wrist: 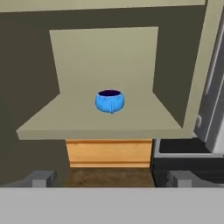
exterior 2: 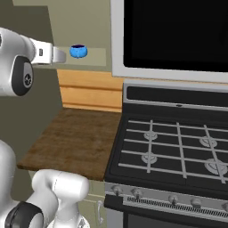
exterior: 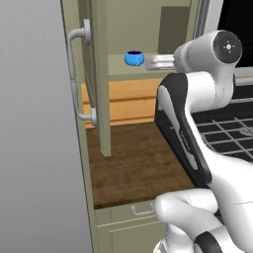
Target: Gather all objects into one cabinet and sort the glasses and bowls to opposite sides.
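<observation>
Blue bowl [wrist: 110,101] upright on cabinet shelf [wrist: 65,122] — rim up, hand [wrist: 111,179] open, apart

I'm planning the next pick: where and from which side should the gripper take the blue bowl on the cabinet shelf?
Probably grip the blue bowl across its rounded body, coming straight in from the open front. It stands upright, alone on the pale shelf, facing the open gripper.

arm: white Franka, raised, forearm reaching level toward far side
wrist: level, high
gripper [wrist: 109,178]: jaws spread wide, nothing between them
fingertips [wrist: 40,178]: two, well apart
</observation>
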You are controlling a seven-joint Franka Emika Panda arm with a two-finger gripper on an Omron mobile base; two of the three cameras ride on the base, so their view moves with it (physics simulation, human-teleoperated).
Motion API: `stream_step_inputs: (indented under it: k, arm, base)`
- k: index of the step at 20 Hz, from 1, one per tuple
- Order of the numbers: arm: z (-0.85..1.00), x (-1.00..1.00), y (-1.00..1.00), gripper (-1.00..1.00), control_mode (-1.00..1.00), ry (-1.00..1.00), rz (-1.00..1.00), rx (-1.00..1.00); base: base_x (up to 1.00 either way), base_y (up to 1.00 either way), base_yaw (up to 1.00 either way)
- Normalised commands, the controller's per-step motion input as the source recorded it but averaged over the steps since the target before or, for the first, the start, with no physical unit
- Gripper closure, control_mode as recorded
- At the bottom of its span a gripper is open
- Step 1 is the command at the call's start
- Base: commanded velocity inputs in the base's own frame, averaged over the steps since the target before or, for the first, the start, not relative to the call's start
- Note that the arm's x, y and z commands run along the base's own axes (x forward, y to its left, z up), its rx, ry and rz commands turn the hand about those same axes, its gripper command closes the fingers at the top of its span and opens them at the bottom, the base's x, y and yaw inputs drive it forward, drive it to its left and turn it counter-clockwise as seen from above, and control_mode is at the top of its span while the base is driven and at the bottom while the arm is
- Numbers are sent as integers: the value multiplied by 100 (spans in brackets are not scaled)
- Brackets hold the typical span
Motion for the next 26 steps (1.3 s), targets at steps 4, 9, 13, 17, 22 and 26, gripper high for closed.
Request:
stream_step_inputs:
  k: [4, 9, 13, 17, 22, 26]
  arm:
    - [0, 26, 16, -100, -100, 1, 0, 0]
    - [0, 37, 16, -100, -100, 0, 0, 0]
    - [0, 40, 0, -100, -100, 0, 0, 0]
    - [0, 47, 0, -100, -100, 0, 0, 0]
    - [-5, 55, 0, -100, -100, 2, 0, 0]
    - [-33, 49, -1, -100, -100, 0, 0, 0]
  base:
    - [0, 0, 0]
    - [0, 0, 0]
    - [0, 0, 0]
    - [0, 0, 0]
    - [0, 0, 0]
    - [0, 0, 0]
